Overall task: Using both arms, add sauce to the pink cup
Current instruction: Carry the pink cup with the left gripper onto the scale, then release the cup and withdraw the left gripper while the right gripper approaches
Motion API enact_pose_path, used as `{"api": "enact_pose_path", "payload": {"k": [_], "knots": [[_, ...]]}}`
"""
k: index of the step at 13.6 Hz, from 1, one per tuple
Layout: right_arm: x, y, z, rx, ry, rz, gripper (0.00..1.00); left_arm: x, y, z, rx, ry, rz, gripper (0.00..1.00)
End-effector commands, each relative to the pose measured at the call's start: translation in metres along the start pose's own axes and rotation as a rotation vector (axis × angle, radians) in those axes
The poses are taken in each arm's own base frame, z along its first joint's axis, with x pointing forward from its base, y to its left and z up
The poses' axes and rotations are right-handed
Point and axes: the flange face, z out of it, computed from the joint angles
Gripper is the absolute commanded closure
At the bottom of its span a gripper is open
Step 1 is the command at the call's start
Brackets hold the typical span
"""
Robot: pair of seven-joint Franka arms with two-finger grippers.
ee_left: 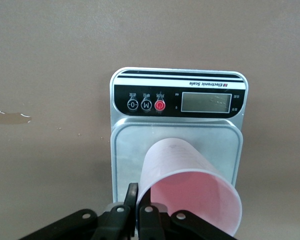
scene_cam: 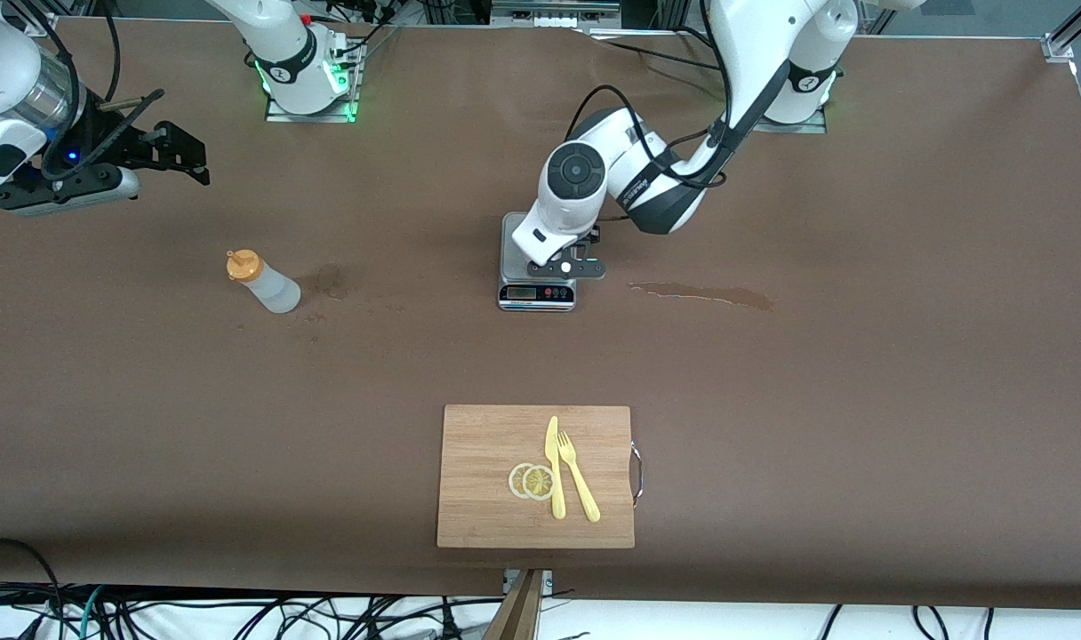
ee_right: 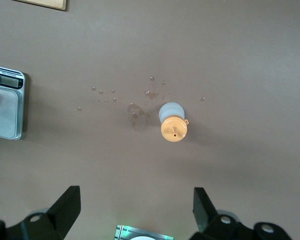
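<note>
The pink cup (ee_left: 190,192) is over the weighing plate of a small digital scale (ee_left: 177,145) (scene_cam: 538,286) at mid-table. My left gripper (ee_left: 138,195) (scene_cam: 565,267) is shut on the cup's rim wall, one finger inside and one outside. In the front view the left arm hides the cup. The sauce bottle (scene_cam: 267,284) (ee_right: 172,122), whitish with an orange cap, stands alone toward the right arm's end of the table. My right gripper (scene_cam: 185,153) (ee_right: 135,205) hangs open in the air above the table near that bottle, with nothing between its fingers.
A wooden cutting board (scene_cam: 478,498) lies near the front edge with a yellow knife (scene_cam: 554,467), a yellow fork (scene_cam: 578,476) and lemon slices (scene_cam: 532,481) on it. A spilled streak (scene_cam: 700,293) marks the table beside the scale. Droplets (scene_cam: 332,283) spot the table by the bottle.
</note>
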Motion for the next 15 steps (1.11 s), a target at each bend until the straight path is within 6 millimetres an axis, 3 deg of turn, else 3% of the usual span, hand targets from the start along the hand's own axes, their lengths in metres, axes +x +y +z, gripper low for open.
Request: {"api": "enact_pose_path", "payload": {"k": [1, 3, 5, 9, 13, 15], "knots": [[-0.002, 0.001, -0.005, 0.028, 0.009, -0.014, 0.0, 0.008, 0.0, -0.001, -0.002, 0.002, -0.012, 0.02], [-0.003, 0.002, -0.006, 0.029, 0.006, -0.013, 0.0, 0.009, -0.003, -0.019, -0.009, 0.017, -0.014, 0.0], [-0.004, 0.003, -0.006, 0.029, 0.005, -0.037, 0.0, 0.003, -0.01, -0.051, 0.01, 0.009, -0.027, 0.0], [-0.009, -0.002, -0.013, 0.099, 0.03, -0.149, 0.0, 0.002, -0.068, -0.16, 0.063, 0.023, -0.06, 0.0], [-0.017, 0.041, -0.012, 0.18, 0.086, -0.518, 0.0, 0.04, -0.173, -0.261, 0.068, 0.015, -0.072, 0.0], [-0.021, 0.068, -0.002, 0.194, 0.096, -0.625, 0.0, 0.06, -0.235, -0.296, 0.066, 0.013, -0.075, 0.0]]}}
